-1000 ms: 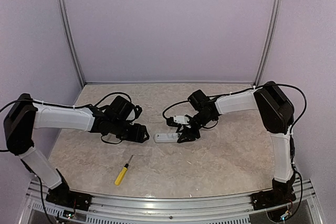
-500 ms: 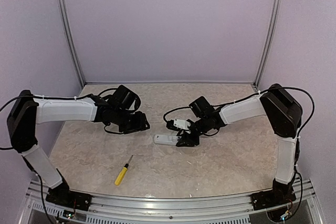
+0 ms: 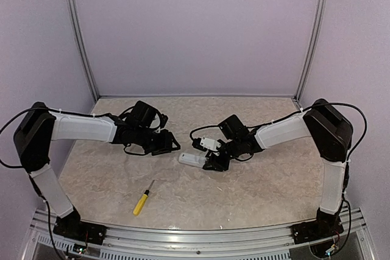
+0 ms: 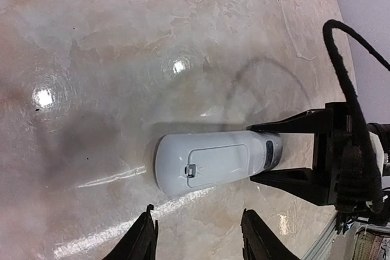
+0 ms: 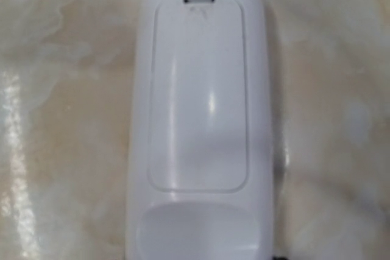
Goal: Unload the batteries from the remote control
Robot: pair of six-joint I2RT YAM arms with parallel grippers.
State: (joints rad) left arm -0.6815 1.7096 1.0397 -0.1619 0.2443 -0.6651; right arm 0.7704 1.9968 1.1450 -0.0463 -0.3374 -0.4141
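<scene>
Remote (image 3: 190,159) flat on counter (image 3: 244,193), mid-scene, back face up, battery cover (image 5: 198,95) closed. Right end effector (image 3: 213,161) pinches its right end; left end effector (image 4: 198,218) hovers just left of it, fingers (image 4: 143,242) spread

The left arm rises from the near left corner, bends by the left edge and stretches its forearm toward the desk's centre. The left gripper (image 3: 172,145) hovers low, fingers (image 4: 143,242) spread apart. The right arm climbs from the near right corner, folds by the right edge and reaches inward. The right gripper (image 3: 213,162) sits low, fingers (image 4: 286,127) pinching one end of the remote control (image 4: 207,165).
</scene>
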